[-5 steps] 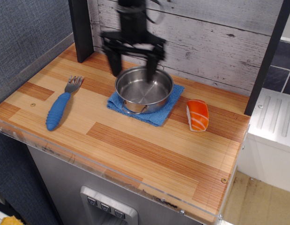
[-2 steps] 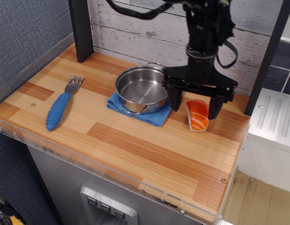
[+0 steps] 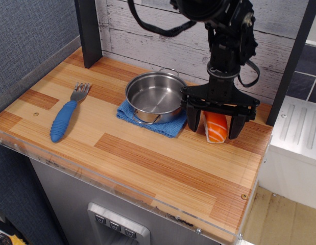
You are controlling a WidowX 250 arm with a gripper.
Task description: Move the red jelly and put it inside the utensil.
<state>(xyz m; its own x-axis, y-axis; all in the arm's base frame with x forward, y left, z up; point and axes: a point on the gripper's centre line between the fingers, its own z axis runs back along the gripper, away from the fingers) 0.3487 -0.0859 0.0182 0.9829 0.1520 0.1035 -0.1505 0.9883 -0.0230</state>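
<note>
Straddling red jelly (image 3: pixel 217 127), hand (image 3: pixel 215 124) beside utensil (image 3: pixel 155 96).

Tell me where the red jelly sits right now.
The red jelly lies on the wooden counter toward its right end, right of the pot on the blue cloth, between the open gripper's fingers.

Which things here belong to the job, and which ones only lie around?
For the job: red jelly on the counter, steel pot, tool open around the jelly.
Lying about: blue fork, and the blue cloth, which only sits under the pot.
</note>
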